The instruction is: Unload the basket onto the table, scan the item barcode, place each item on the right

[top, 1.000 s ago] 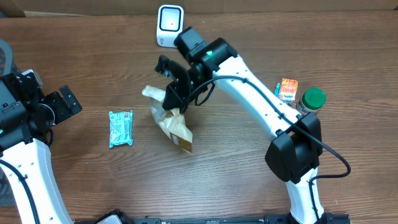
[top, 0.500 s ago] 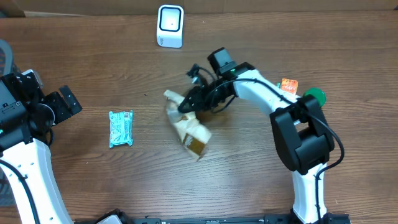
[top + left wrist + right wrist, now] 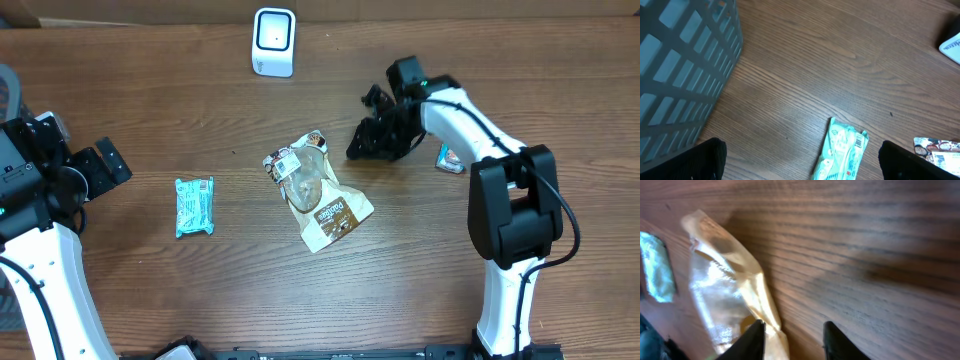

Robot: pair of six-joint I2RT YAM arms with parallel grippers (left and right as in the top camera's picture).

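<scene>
The item, a tan snack pouch [image 3: 316, 198] with a white barcode label at its top left, lies flat mid-table. In the right wrist view the pouch [image 3: 722, 292] lies left of the jaws, not between them. My right gripper [image 3: 362, 145] hovers open to the right of the pouch and holds nothing; its own camera also shows the gripper [image 3: 792, 337]. The white scanner [image 3: 273, 42] stands at the table's back edge. My left gripper [image 3: 112, 165] stays wide open at the far left, and its wrist view has the gripper [image 3: 800, 162] above bare wood.
A teal packet [image 3: 195, 206] lies left of the pouch, also visible as the teal packet [image 3: 842, 150] in the left wrist view. A grey mesh basket [image 3: 680, 65] stands at the far left. A small orange and blue packet [image 3: 450, 158] peeks out beside the right arm.
The right gripper has let go of the pouch, which now lies flat on the table. The right arm swung right and back, away from it. The left arm has not moved.
</scene>
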